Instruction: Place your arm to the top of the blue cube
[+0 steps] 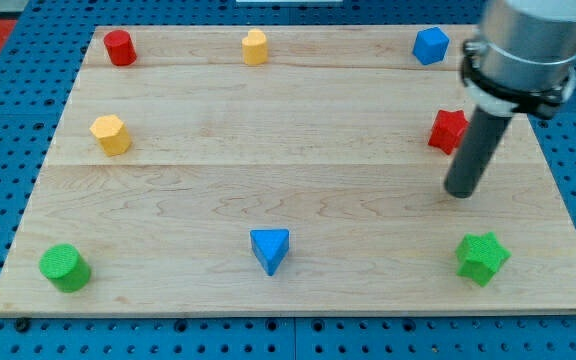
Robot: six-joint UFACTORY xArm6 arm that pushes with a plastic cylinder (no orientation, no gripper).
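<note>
The blue cube (430, 45) sits near the top right of the wooden board (288, 170). My tip (460, 190) rests on the board at the right side, well below the blue cube. It is just below and right of a red star block (448, 130), which the rod partly hides. The arm's grey body comes in from the view's top right corner.
A red cylinder (119, 47) and a yellow block (255, 47) sit along the top edge. A yellow hexagon block (111, 134) is at the left. A green cylinder (64, 267), a blue triangle (270, 249) and a green star (482, 258) line the bottom.
</note>
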